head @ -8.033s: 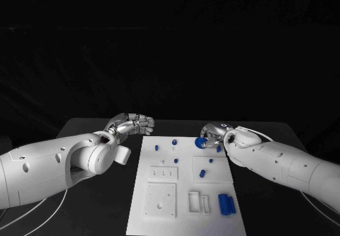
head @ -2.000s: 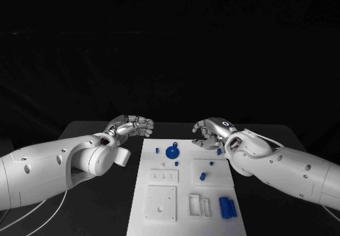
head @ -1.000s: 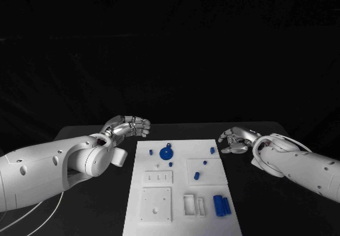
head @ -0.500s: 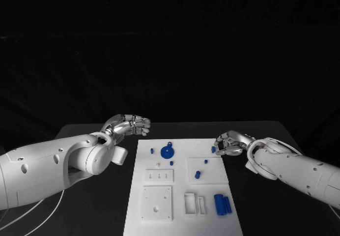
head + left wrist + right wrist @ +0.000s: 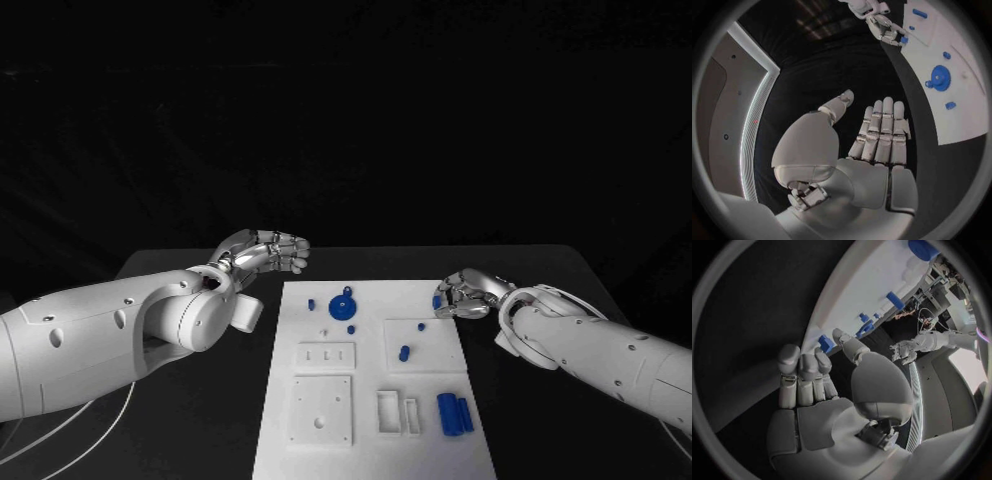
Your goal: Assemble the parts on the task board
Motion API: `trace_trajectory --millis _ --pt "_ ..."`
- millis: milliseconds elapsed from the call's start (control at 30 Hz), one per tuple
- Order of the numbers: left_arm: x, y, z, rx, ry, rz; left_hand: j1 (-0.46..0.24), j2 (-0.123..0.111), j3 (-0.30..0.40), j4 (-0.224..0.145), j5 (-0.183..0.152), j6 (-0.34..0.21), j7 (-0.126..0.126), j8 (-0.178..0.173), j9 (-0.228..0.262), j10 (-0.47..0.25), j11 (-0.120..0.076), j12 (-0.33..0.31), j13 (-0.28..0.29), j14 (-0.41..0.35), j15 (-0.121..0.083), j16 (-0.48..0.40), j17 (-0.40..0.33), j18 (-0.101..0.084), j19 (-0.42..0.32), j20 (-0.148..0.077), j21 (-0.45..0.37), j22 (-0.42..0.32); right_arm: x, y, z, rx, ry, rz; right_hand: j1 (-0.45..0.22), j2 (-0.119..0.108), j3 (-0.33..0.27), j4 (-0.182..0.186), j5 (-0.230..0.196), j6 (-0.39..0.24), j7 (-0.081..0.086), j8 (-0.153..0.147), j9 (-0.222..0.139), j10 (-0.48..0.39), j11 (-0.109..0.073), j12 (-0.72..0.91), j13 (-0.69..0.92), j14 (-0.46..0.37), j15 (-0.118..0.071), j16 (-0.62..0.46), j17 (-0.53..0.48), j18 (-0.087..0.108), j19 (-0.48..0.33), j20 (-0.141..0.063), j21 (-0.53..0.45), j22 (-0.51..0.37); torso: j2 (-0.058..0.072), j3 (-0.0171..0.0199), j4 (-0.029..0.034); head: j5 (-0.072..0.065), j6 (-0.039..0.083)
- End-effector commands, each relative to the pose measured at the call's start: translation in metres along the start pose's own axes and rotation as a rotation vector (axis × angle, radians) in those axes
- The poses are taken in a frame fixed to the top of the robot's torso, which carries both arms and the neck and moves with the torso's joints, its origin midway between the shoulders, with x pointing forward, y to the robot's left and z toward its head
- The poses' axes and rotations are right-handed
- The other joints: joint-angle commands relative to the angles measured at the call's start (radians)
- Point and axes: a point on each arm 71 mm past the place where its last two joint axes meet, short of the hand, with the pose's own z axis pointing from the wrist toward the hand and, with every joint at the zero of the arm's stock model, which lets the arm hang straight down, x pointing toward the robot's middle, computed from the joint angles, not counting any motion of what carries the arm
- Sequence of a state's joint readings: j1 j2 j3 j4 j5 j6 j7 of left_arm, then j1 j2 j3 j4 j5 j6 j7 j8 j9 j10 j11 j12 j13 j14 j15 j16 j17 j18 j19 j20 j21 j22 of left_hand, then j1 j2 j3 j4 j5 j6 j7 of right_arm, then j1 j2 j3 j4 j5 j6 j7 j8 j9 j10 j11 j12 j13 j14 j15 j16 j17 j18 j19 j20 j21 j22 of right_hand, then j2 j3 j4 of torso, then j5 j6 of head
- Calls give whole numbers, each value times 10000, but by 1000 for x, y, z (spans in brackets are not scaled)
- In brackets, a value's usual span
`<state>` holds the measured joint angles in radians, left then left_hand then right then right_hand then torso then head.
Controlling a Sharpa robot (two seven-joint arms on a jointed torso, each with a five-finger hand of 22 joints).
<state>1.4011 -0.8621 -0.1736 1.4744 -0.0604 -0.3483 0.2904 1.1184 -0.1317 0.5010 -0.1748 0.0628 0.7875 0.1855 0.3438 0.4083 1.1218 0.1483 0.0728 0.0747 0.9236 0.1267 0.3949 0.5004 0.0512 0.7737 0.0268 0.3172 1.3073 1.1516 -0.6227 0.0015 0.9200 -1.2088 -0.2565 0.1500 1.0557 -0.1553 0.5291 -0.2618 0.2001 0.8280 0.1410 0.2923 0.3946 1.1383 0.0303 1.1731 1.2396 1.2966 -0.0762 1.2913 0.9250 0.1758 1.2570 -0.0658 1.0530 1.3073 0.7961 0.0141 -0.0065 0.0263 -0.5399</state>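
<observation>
I bring my right hand [image 5: 469,295], fingers apart and empty, straight over the small blue part [image 5: 437,301] at the task board [image 5: 368,400] edge, then pinch it gently.

Black table [image 5: 188,265]; white task board [image 5: 368,440] lying flat at its middle.

The white task board [image 5: 378,385] lies lengthwise mid-table. A blue gear [image 5: 343,306] sits flat near its far end, small blue pegs [image 5: 405,351] stand mid-board, and two blue cylinders [image 5: 456,413] lie side by side near its right edge.
</observation>
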Motion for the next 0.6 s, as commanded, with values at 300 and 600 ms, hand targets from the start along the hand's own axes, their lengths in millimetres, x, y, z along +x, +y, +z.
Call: trace_trajectory --millis 300,600 --pt "3 -2 1 132 210 -14 -8 -12 25 -52 20 33 12 -61 -16 49 49 -40 -14 56 30 -61 21 176 -63 21 55 227 -1 -3 1 58 -184 -11 195 130 724 206 -1079 74 45 -13 -34 -7 20 46 -16 25 -10 -79 53 860 9 -4 -14 139 -19 1 -5 13 -26" --pt "3 -2 1 122 225 -18 -12 -9 26 -54 19 32 13 -62 -17 49 50 -40 -15 56 31 -65 24 175 -65 22 56 226 2 1 2 -10 -132 17 312 178 1206 340 -1483 219 15 52 -21 74 -5 120 25 40 -32 -87 82 860 27 4 4 154 -17 -2 -1 -6 -9"
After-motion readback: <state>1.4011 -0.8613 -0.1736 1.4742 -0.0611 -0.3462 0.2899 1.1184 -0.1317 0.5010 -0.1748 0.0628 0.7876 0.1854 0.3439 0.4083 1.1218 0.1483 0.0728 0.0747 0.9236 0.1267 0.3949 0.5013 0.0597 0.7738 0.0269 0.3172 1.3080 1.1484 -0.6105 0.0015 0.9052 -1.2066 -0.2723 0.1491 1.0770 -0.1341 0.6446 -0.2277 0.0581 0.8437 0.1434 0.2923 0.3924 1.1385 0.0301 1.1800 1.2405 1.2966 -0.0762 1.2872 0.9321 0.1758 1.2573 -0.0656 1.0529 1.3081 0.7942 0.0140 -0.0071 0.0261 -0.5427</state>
